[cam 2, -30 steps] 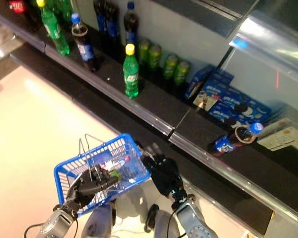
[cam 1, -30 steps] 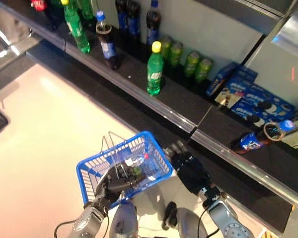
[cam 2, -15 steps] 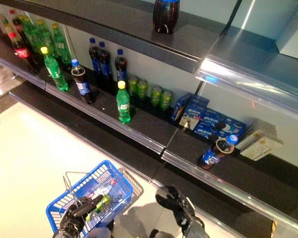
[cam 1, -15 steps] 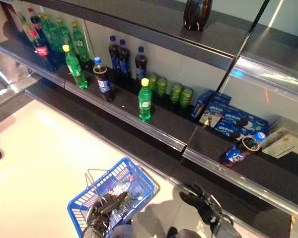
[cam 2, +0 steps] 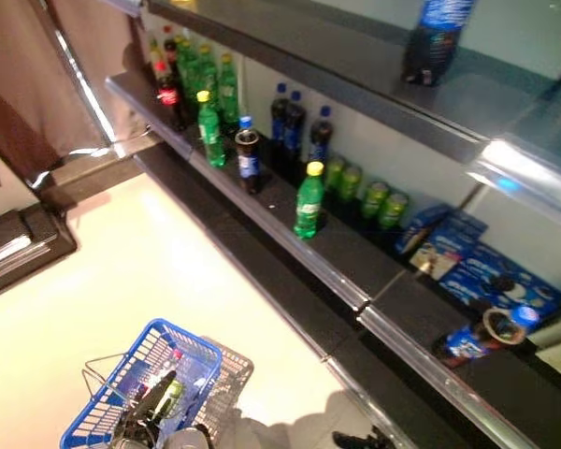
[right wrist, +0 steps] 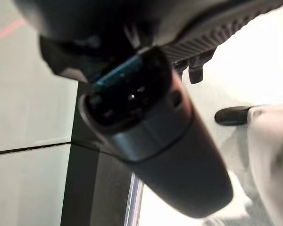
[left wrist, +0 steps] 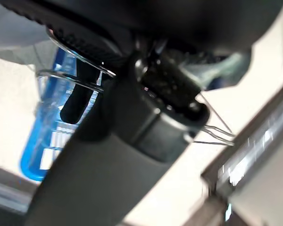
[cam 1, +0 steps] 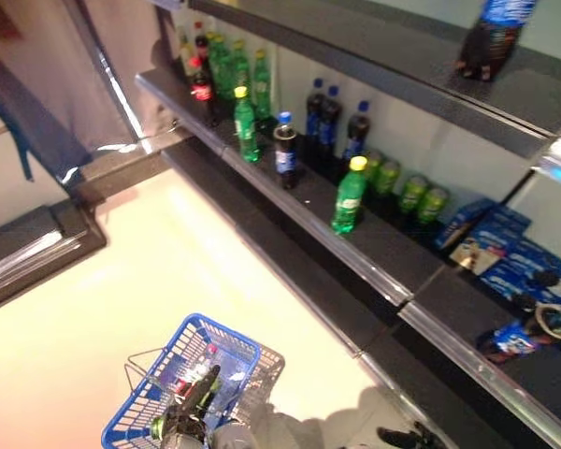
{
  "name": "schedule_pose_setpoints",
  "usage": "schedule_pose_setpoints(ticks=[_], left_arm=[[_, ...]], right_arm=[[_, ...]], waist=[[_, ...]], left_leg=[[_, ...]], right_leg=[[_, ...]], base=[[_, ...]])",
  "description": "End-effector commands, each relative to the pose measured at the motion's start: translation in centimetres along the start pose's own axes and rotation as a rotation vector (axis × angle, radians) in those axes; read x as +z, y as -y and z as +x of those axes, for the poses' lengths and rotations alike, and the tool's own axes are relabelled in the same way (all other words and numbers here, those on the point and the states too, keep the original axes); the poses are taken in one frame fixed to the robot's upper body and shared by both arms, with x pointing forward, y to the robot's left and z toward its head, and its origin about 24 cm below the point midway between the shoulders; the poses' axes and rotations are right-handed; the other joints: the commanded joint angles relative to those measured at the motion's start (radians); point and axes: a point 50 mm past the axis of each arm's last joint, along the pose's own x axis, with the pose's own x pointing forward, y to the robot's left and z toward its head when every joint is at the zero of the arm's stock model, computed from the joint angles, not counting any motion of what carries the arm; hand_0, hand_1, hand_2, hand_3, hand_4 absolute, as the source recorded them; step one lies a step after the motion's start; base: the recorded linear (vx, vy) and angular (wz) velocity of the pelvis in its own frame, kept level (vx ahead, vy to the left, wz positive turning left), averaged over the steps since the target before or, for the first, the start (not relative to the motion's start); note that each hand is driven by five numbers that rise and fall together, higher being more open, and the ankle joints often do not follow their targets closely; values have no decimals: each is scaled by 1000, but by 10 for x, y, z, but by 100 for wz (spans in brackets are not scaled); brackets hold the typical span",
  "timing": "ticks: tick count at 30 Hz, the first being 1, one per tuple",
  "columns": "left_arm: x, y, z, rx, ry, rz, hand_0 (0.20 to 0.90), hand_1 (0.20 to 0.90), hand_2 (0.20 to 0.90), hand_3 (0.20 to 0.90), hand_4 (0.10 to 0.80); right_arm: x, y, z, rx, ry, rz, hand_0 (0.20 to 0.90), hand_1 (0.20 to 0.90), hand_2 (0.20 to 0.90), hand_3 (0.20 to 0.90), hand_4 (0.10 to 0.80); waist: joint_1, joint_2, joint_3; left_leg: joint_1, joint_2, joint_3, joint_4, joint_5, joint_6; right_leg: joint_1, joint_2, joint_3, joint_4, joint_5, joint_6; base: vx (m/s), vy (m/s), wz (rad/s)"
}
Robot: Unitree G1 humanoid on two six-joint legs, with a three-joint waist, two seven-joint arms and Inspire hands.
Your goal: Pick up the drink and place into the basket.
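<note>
The blue basket (cam 1: 182,379) hangs low in front at the left, with drinks (cam 2: 171,397) lying inside it. My left hand (cam 1: 189,413) is shut on its thin wire handles (left wrist: 212,134), which run under the thumb in the left wrist view; the basket's blue wall (left wrist: 42,141) shows beyond. My right hand (cam 1: 407,437) shows at the bottom edge, low by the shelf base, open and empty. Its thumb (right wrist: 146,122) stands straight with nothing against it.
A dark shelf (cam 1: 374,267) runs along the right with a green yellow-capped bottle (cam 1: 348,196), a cola bottle (cam 1: 285,154), green cans (cam 1: 411,192), blue boxes (cam 1: 505,243) and another cola bottle standing upright (cam 1: 514,339). A bottle (cam 1: 491,33) stands on the upper shelf. Pale floor (cam 1: 168,271) lies to the left.
The camera has swung left and up, so the whole picture has shifted. The basket stays in my left hand. My right hand has sunk to the bottom edge.
</note>
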Motion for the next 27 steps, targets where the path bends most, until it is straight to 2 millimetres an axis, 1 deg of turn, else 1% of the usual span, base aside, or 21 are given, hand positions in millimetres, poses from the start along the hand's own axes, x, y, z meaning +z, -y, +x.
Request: schedule_pose_setpoints(ticks=[1,2,3,4,5,6,7,8,9,10,12,14,15,17,18,19,20,21,22,24,27], left_arm=[[48,27,-4,-180,260,40,300,300,300,200,100],[49,29,-4,-191,264,55,300,300,300,200,100],[50,29,-4,-195,266,61,300,300,300,200,100],[52,29,-3,-208,273,74,300,300,300,200,100],[52,29,-3,-208,273,74,300,300,300,200,100],[52,29,-3,-216,271,77,300,300,300,200,100],[51,30,-2,-226,268,91,300,300,300,200,100],[50,35,-1,-250,262,121,300,300,300,200,100],[47,43,-1,-270,256,149,300,300,300,200,100],[47,43,-1,-270,256,149,300,300,300,200,100],[40,51,-1,-287,239,165,300,300,300,200,100],[33,53,-1,-302,222,181,300,300,300,200,100],[30,52,-1,-322,210,188,300,300,300,200,100],[28,47,-1,-337,205,191,300,300,300,200,100],[27,41,-1,-339,195,187,300,300,300,200,100],[25,36,-1,-339,184,190,300,300,300,200,100],[24,33,-1,-342,176,197,300,300,300,200,100],[21,31,-1,-351,165,213,300,300,300,200,100],[18,30,-2,-349,155,219,300,300,300,200,100],[11,31,-3,-324,142,178,300,300,300,200,100],[7,40,-6,-391,155,182,300,300,300,200,100]], right_arm=[[1,-12,0,30,56,-60,900,900,900,900,800],[2,-17,-1,24,56,-58,900,900,900,900,800],[2,-19,-1,20,55,-55,900,900,900,900,800],[1,-25,-1,9,49,-40,900,900,900,900,800],[1,-25,-1,9,49,-40,900,900,900,900,800],[1,-26,-1,0,39,-25,900,900,900,900,800],[-1,-25,-1,-10,29,3,900,900,900,900,800],[-4,-20,0,-28,17,44,900,900,900,900,800],[-7,-16,1,-41,7,63,900,900,900,900,800],[-7,-16,1,-41,7,63,900,900,900,900,800],[-10,-10,2,-52,-5,82,900,900,900,900,800],[-12,-5,2,-66,-18,115,900,900,900,900,800],[-11,-4,3,-71,-17,148,900,900,900,900,800],[-7,-5,3,-71,-15,165,900,900,900,900,800],[-6,-6,4,-70,-18,170,900,900,900,900,800],[-8,-5,4,-73,-26,176,900,900,900,900,800],[-10,-2,3,-78,-35,183,900,900,900,900,800],[-15,3,3,-89,-46,196,900,900,900,900,800],[-17,5,3,-100,-54,202,900,900,900,900,800],[-22,6,1,-129,-85,193,900,900,900,900,800],[-20,9,1,-113,-42,136,900,900,900,900,800]], waist=[[51,2,-14],[58,5,-18],[58,7,-20],[48,23,-22],[48,23,-22],[29,34,-25],[2,37,-27],[-23,39,-33],[-42,32,-39],[-43,32,-38],[-62,19,-48],[-79,5,-54],[-95,-7,-47],[-103,-19,-34],[-102,-29,-28],[-102,-20,-27],[-107,-20,-30],[-116,-26,-38],[-123,-21,-47],[-144,4,-78],[-153,3,-94]], left_leg=[[-17,0,-51,56,-19,-12],[-6,-31,-61,37,-31,13],[-1,-47,-67,26,-36,25],[17,-77,-74,-9,-46,54],[17,-77,-74,-9,-46,54],[37,-91,-82,-48,-44,65],[46,-103,-91,-71,-42,71],[37,-116,-111,-86,-22,77],[37,-143,-138,-93,-27,82],[38,-143,-139,-93,-27,82],[27,-176,-175,-91,-33,86],[16,-208,-203,-74,-53,91],[27,-234,-221,-61,-85,98],[52,-251,-215,-32,-140,103],[84,-262,-204,-14,-179,108],[113,-258,-216,9,-223,113],[127,-263,-223,44,-256,122],[127,-276,-232,91,-260,125],[134,-272,-247,119,-242,116],[161,-244,-249,234,-89,39],[126,-231,-258,426,97,-35]], right_leg=[[-14,-50,80,-93,188,74],[-40,-87,75,-11,224,88],[-62,-102,79,36,241,93],[-124,-101,109,191,249,97],[-124,-101,109,191,249,97],[-173,-56,153,265,215,88],[-200,21,196,266,177,78],[-224,113,219,226,149,35],[-230,171,254,181,120,5],[-229,171,253,181,120,5],[-226,226,305,48,114,-31],[-250,246,362,-70,161,-33],[-341,239,383,-125,251,-4],[-402,212,319,-165,333,26],[-427,194,259,-185,371,38],[-432,208,247,-174,369,45],[-430,214,244,-160,359,32],[-423,218,251,-142,353,2],[-419,234,265,-123,335,-14],[-393,274,242,-85,276,-64],[-323,293,254,-118,244,-104]], base=[[195,542,44],[137,436,29],[163,547,47],[113,367,36],[179,458,53],[185,293,40],[236,358,67],[307,278,79],[215,160,90],[325,126,156],[323,43,177],[405,6,131],[477,-15,98],[485,-21,62],[596,10,34],[632,18,13],[585,6,-2],[479,-20,-4],[519,-30,14],[483,-26,38],[421,-37,16]])
